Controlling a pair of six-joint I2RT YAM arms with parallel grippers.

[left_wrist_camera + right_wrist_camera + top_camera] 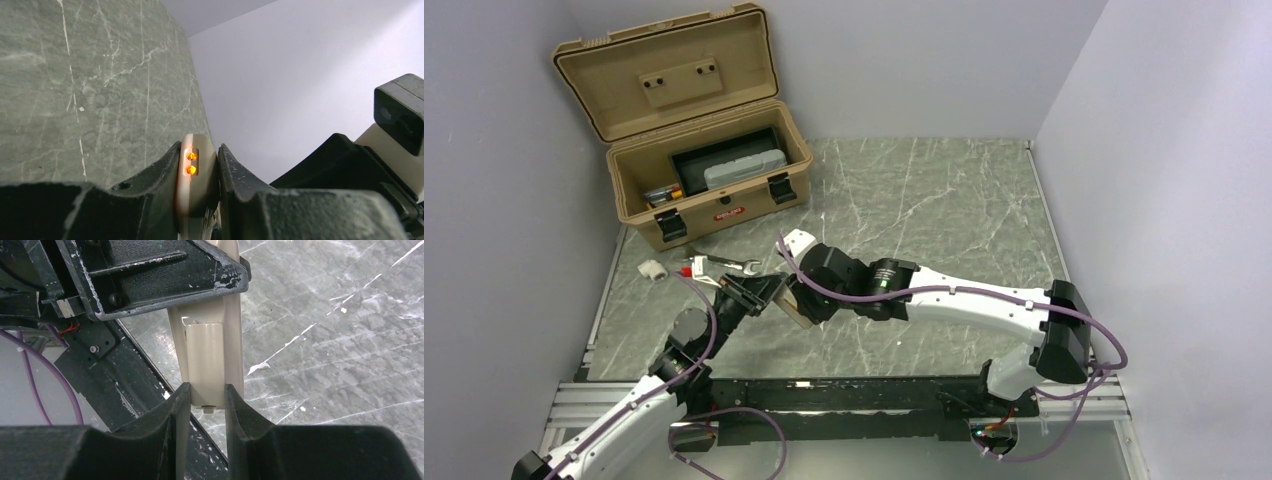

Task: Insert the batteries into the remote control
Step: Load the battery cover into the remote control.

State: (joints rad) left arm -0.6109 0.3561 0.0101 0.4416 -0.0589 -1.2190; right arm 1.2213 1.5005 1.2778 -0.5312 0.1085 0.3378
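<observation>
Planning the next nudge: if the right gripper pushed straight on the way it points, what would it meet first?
The right gripper is already closed around the remote control; just beyond it is the left gripper holding the far end. Exact depth is unclear.

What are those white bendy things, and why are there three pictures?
They are two robot arms bolted to a table. One picture comes from a camera high above. The other two come from little cameras on each arm's wrist, so you see black fingers up close.

In the middle, both arms grip one small thing together: the remote control. The left hand is shut on its end, where two tiny orange lights glow. The right hand is shut on the cream battery cover on its back.

On the marble table stands an open tan toolbox with a grey case inside. In front of it lie a wrench and a small white block. I can't see loose batteries clearly.
</observation>
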